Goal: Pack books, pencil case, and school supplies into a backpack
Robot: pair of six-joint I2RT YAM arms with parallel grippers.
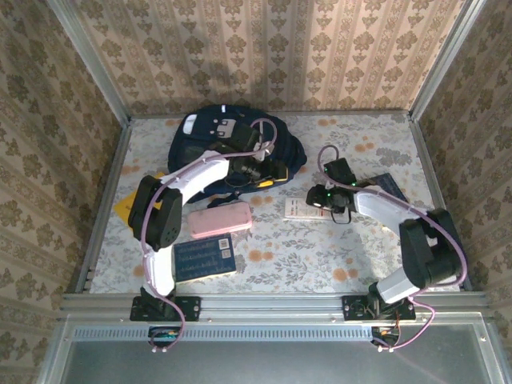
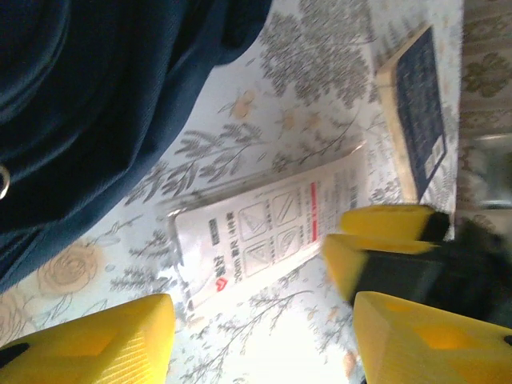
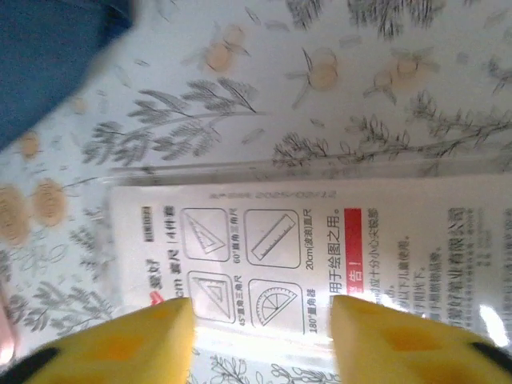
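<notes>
the right gripper's [image 3: 260, 344] yellow fingers [image 3: 120, 344] sit at the bottom of its wrist view, spread apart with a clear gap and gripping nothing. their tips hang over the near edge of the white printed strip [image 3: 320, 256], which lies flat on the floral table [image 3: 360, 72]; whether they touch it cannot be told. a corner of the navy backpack [image 3: 48, 56] shows beyond the strip. the left gripper [image 2: 264, 344] is also spread wide and empty. it hovers over the table just beside the backpack's edge and looks down on the same strip, where the other arm's fingers stand at one end. past that strip lies the dark navy book [image 2: 420, 112], flat on the cloth. from above, the backpack lies at the far middle of the table with the left gripper at its near right side. the pink pencil case [image 1: 220, 220] lies in front of it, near the strip but apart from it. the blue book [image 1: 206, 258] is just in front of the case, by the left arm's base. the yellow book [image 1: 126, 206] peeks out behind the left arm near the table's left edge.
</notes>
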